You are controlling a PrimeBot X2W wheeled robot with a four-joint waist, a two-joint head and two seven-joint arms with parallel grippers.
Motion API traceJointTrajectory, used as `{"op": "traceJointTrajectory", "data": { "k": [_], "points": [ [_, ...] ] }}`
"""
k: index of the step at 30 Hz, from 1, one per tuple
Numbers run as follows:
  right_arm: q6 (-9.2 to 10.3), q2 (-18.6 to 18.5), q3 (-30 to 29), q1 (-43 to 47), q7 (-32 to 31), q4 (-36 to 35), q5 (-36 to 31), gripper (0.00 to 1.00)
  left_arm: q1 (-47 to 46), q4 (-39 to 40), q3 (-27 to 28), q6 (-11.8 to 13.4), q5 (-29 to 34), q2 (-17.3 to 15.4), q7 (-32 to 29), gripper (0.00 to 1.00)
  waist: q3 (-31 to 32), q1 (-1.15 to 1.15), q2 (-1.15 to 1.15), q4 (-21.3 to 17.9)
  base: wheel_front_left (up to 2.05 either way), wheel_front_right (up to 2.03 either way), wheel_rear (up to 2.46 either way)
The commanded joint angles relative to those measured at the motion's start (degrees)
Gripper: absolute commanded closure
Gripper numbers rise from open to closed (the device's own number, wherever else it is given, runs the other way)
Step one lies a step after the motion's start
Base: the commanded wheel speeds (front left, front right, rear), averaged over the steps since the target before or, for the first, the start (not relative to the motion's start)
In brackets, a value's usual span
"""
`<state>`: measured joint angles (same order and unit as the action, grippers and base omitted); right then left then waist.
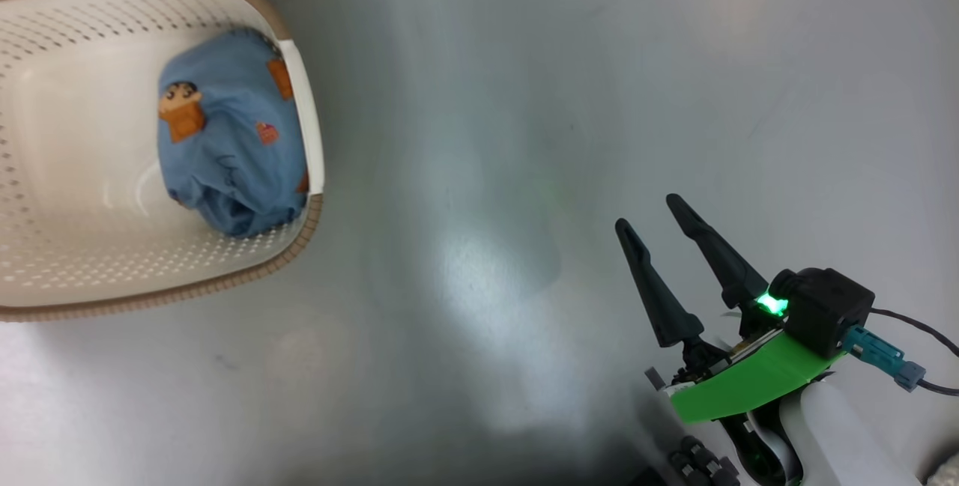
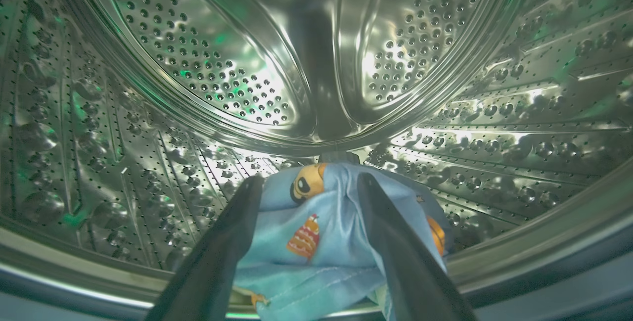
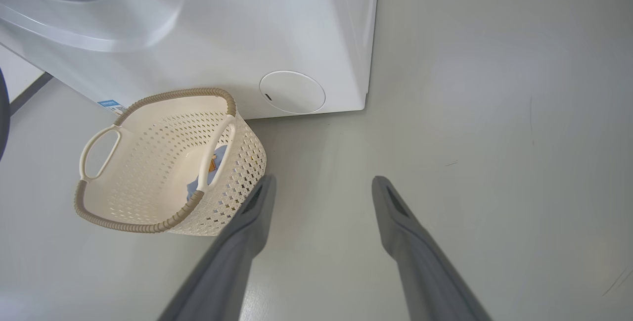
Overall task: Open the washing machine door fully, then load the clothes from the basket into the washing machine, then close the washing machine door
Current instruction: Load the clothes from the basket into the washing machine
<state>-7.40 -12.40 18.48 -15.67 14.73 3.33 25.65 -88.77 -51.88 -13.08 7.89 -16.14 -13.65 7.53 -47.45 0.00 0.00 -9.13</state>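
My left gripper [image 2: 309, 180] reaches into the washing machine's perforated steel drum [image 2: 198, 64]. Its fingers stand open, with a light blue cartoon-printed garment [image 2: 316, 252] lying loose between them near the drum's front lip. A second blue garment [image 1: 232, 149] lies bunched against the right wall of the cream basket [image 1: 75, 96], and also shows in the basket [image 3: 163, 162] as a blue patch [image 3: 213, 166]. My right gripper [image 1: 646, 211] hovers open and empty over the floor, right of the basket; its fingers spread wide [image 3: 324, 178]. The washing machine door is only partly in view.
The white washing machine body [image 3: 247, 24] stands just behind the basket, with its round white cap [image 3: 292, 92] low on the front. Grey glossy floor [image 1: 487, 209] spreads between the basket and my right gripper. A dark curved sliver [image 3: 2, 113] cuts the right wrist view's left edge.
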Motion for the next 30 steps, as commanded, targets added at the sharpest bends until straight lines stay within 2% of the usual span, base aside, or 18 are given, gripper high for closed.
{"op": "traceJointTrajectory", "data": {
  "k": [1,11,17,22,30],
  "points": [
    [-0.09,-0.24,0.93,1.39,0.27,-1.0,0.56,0.0,0.43,0.91,0.44,0.23,-0.41,-2.05,0.59,0.0,1.22,0.0,0.0,0.64,0.0,0.0,0.0],
    [-0.09,-0.36,0.03,0.28,0.27,-0.47,0.33,0.0,5.24,-4.07,0.11,-3.26,-2.82,1.04,5.8,0.0,7.97,0.0,0.0,2.89,0.0,0.0,0.0],
    [-0.09,-0.19,-1.37,0.35,0.27,-0.56,-0.04,0.0,10.3,-2.71,0.16,-4.67,-3.36,2.67,7.31,0.0,11.97,0.0,0.0,4.42,0.0,0.0,0.0],
    [-0.09,0.27,-2.73,0.98,0.27,-0.87,-0.61,0.0,17.78,5.68,1.42,-4.51,-2.42,2.58,7.44,0.0,15.71,0.0,0.0,5.56,0.0,0.0,0.0],
    [-0.09,1.5,-3.51,2.96,0.27,-0.56,-1.42,0.0,35.76,23.07,4.22,-3.92,-0.73,2.46,7.46,0.0,23.28,0.0,0.0,6.59,0.0,0.0,0.0]
  ]
}}
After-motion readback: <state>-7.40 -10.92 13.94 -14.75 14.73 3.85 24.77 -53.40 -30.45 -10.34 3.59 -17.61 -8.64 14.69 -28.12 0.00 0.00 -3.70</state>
